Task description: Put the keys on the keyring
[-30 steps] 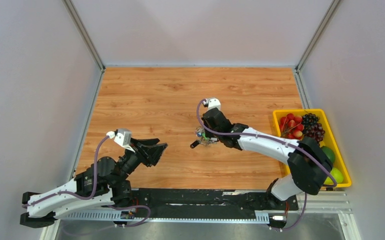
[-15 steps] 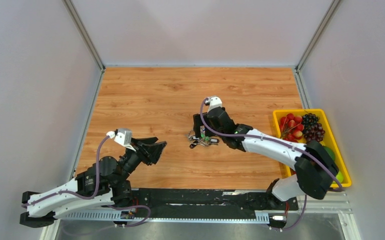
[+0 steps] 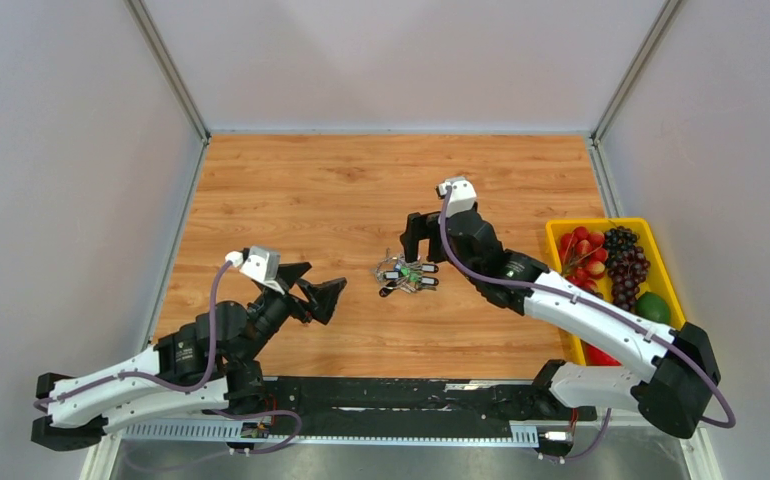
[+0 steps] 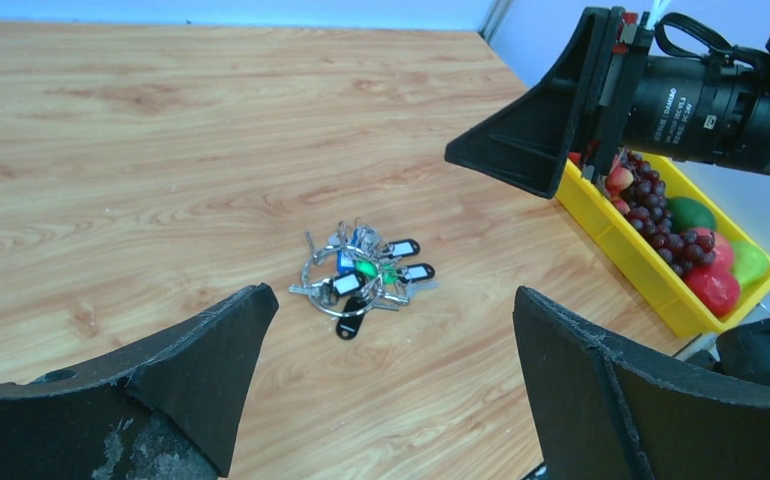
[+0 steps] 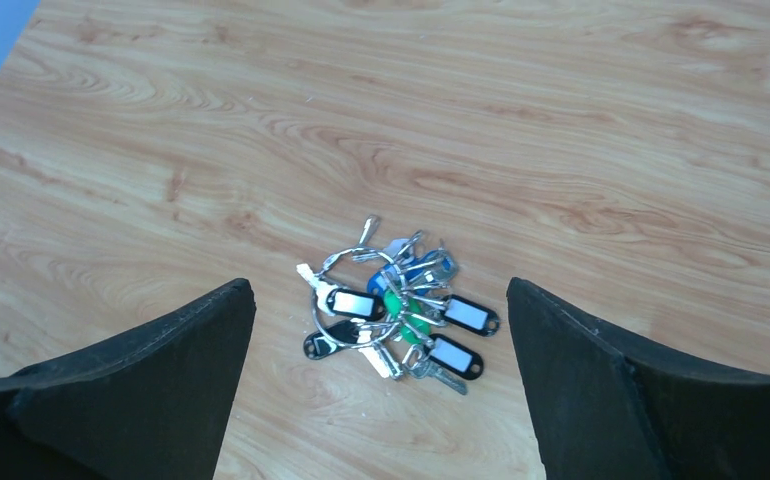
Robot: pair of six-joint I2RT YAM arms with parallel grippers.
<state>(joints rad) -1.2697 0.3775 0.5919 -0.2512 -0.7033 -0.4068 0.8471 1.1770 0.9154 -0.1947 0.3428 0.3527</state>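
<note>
Either side of keys (image 3: 406, 275) and keyring (image 5: 336, 257), left end effector (image 3: 327, 275), right end effector (image 3: 420, 258) spread.

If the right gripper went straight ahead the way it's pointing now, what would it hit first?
Most likely the keys bunched on the keyring, lying on the table in line with the open right gripper; nothing else shows between, though depth is unclear.

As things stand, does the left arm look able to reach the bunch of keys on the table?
Probably yes: the left gripper is open and aimed at the keys, with only bare table between; the right gripper, open too, holds nothing.
</note>
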